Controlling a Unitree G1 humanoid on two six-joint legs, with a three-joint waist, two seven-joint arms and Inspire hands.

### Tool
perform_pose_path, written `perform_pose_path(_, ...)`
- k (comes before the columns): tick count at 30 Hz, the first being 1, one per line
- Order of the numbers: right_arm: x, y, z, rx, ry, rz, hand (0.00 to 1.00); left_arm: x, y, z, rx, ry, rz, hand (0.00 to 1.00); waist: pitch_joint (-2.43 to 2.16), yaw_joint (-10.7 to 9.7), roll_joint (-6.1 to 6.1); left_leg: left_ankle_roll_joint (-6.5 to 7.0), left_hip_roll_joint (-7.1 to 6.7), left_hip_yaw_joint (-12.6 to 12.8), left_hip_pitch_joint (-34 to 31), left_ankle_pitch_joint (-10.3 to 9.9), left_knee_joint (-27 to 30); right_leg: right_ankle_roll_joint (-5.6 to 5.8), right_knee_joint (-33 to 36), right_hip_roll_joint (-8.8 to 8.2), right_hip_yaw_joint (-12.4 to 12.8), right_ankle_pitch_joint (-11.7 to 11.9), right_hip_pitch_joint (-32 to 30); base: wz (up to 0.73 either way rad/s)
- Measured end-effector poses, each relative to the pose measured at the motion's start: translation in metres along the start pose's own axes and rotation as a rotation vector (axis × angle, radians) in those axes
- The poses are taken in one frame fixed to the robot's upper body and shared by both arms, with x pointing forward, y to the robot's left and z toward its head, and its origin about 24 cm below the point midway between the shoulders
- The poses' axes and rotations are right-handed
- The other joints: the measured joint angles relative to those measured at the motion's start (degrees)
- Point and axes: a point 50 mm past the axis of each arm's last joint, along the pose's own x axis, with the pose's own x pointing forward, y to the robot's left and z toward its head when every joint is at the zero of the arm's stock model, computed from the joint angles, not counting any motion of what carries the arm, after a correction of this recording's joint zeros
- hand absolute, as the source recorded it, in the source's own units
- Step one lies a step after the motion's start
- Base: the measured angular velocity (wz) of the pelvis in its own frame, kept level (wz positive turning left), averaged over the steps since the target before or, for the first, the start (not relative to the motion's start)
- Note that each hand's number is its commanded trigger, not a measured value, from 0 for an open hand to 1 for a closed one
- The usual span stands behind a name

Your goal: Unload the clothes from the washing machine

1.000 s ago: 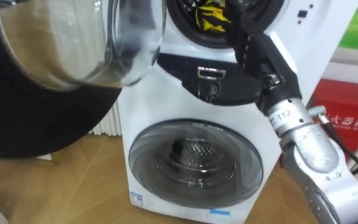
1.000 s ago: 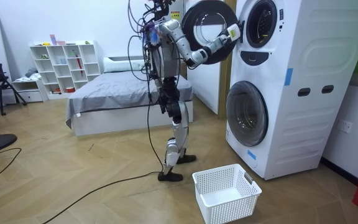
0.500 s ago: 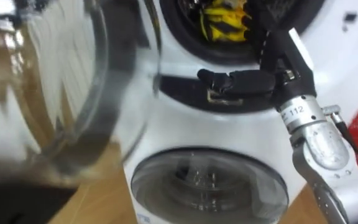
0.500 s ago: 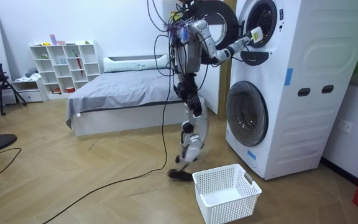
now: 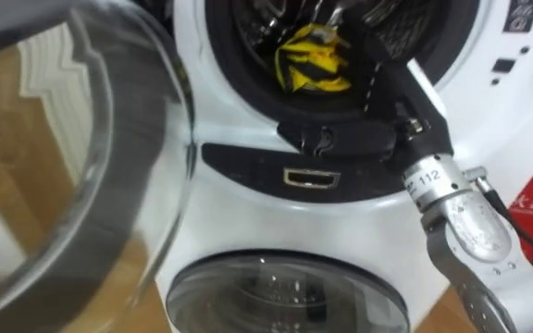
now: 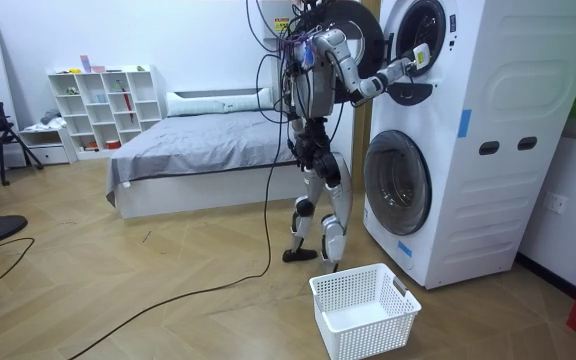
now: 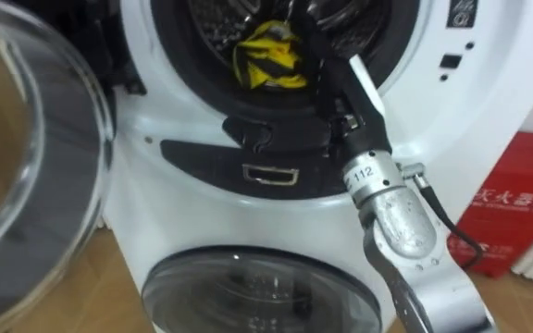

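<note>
The right robot hand lay stretched flat and empty. Just above it, the yellow-and-black cloth looked soft and light, best pinched at a bunched fold.

Washer: white, w/ black band under upper drum, small blue stickers on front & side. Cloth in washer's upper drum: bright yellow w/ black stripes. Door, left of washer: clear glass, black rim. Right hand at washer's drum lip: black. Box, right of washer: red w/ white print. Basket, in front of washer: white lattice. Floor: light-brown wood, herringbone.
</note>
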Motion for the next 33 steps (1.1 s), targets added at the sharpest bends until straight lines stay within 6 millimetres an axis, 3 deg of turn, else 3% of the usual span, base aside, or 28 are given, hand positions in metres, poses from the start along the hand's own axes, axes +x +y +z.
perform_pose_path(4, 0.000, 0.001, 0.000, -0.006, -0.002, 0.000, 0.00, 0.000, -0.003, 0.001, -0.004, -0.003, -0.002, 0.00, 0.26, -0.37, -0.77, 0.00, 0.01, 0.14, -0.01, -0.01, -0.05, 0.03, -0.13, 0.02, 0.10, 0.00, 0.03, -0.01)
perform_pose_path(9, 0.000, 0.003, 0.005, -0.041, -0.018, 0.000, 0.00, -0.001, -0.004, 0.000, -0.007, 0.001, -0.006, 0.00, 0.12, -0.79, -1.12, 0.03, 0.05, 0.17, -0.23, -0.01, -0.18, 0.00, -0.88, 0.10, 0.13, 0.39, 0.05, 0.00)
perform_pose_path(13, 0.002, -0.009, 0.030, -0.057, -0.123, -0.089, 0.00, -0.001, -0.005, -0.002, -0.006, 0.005, -0.003, 0.00, -0.16, -0.52, -1.52, 0.05, 0.20, 0.14, 0.02, -0.02, -0.73, 0.06, -0.94, 0.23, 0.09, 0.35, 0.10, 0.00)
perform_pose_path(17, 0.002, -0.022, 0.044, -0.086, -0.180, -0.180, 0.00, -0.003, -0.007, -0.009, -0.001, 0.025, -0.007, 0.00, -0.33, -0.53, -1.86, 0.13, 0.48, 0.22, 1.07, -0.29, -1.16, 0.09, -1.89, 0.51, -0.12, 0.33, 1.47, 0.02)
perform_pose_path(21, 0.002, -0.023, 0.044, -0.121, -0.184, -0.212, 0.00, -0.003, -0.008, -0.010, -0.001, 0.034, -0.008, 0.00, -0.13, -0.47, -2.21, 0.40, 0.47, 0.21, 1.51, -0.59, -1.28, 0.36, -1.99, 0.48, -0.08, 0.16, 1.96, 0.00)
perform_pose_path(25, 0.003, -0.024, 0.046, -0.142, -0.195, -0.243, 0.00, -0.003, -0.008, -0.012, 0.002, 0.047, -0.011, 0.00, 0.62, -0.41, -2.91, 0.46, 0.47, 0.16, 1.48, -0.70, -1.29, 0.43, -2.08, 0.47, -0.11, 0.12, 1.96, 0.00)
perform_pose_path(33, 0.010, -0.025, 0.057, -0.217, -0.238, -0.286, 0.00, -0.004, -0.008, -0.012, 0.017, 0.046, -0.018, 0.00, 0.50, -0.06, -3.24, 0.64, 0.46, 0.15, 1.38, -1.01, -1.28, 0.59, -2.08, 0.46, -0.26, -0.09, 1.84, 0.00)
